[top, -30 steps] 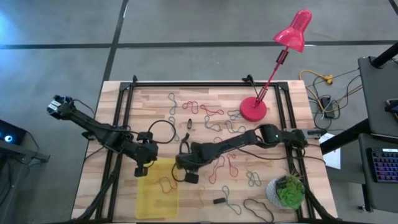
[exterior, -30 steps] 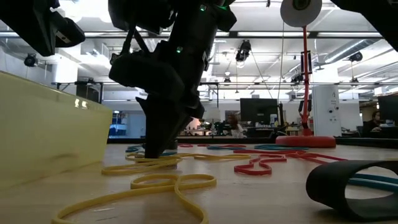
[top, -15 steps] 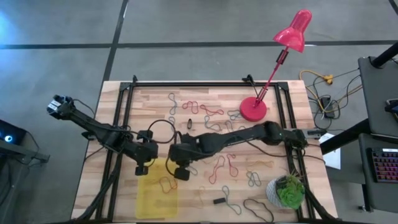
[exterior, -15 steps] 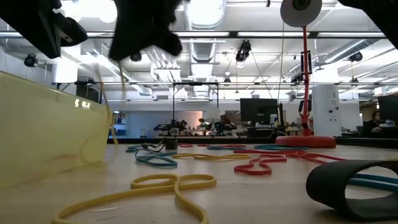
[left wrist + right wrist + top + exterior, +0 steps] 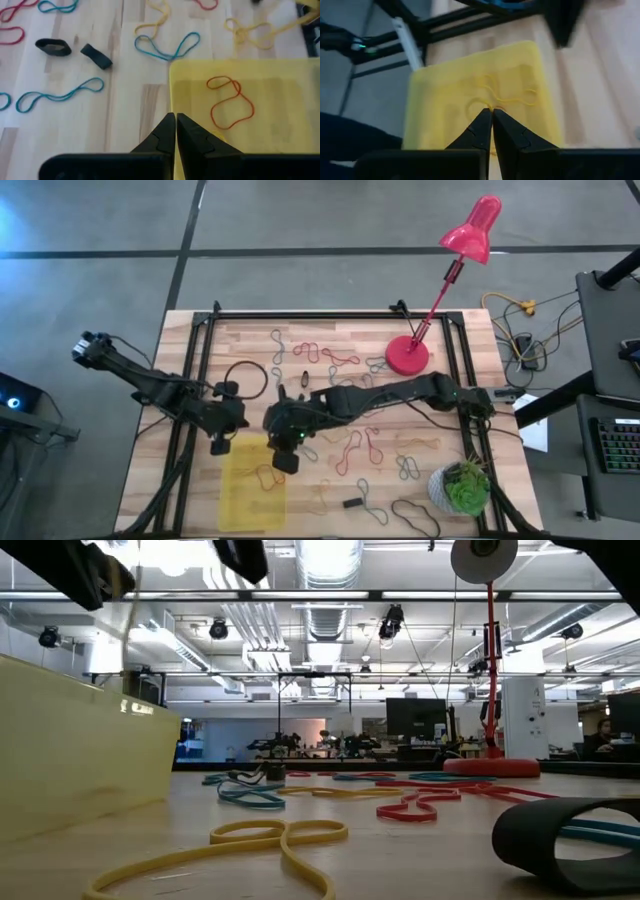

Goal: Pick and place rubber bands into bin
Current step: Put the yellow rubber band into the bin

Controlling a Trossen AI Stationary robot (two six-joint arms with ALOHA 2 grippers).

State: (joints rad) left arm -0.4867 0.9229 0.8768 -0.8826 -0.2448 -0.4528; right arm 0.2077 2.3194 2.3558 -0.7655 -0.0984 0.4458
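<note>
Yellow plastic right under me: the bin (image 5: 252, 483) sits at the near-left part of the wooden worktop (image 5: 440, 465), and my right claw (image 5: 284, 461) hangs above its far right corner. My right claw's fingers (image 5: 482, 131) are pressed tight together, and a thin yellow rubber band (image 5: 506, 102) trails from the tips, dangling over the bin. In the low view, a thin strand (image 5: 132, 620) hangs in front of the bin's wall; I cannot tell whether it touches the bin.

My left claw (image 5: 219, 446) waits just beside the bin's far left corner, fingers (image 5: 167, 135) closed on nothing, tips pointing at the bin's edge. Inside the bin lies an orange band (image 5: 230, 102), curled flat on the floor.

Out on the worktop the other rubber bands (image 5: 352, 448) lie scattered: red, teal, yellow ones, spread from the middle toward the pink lamp (image 5: 408, 356) and the potted plant (image 5: 462, 486). A yellow loop (image 5: 270, 838) lies nearest the low camera.
</note>
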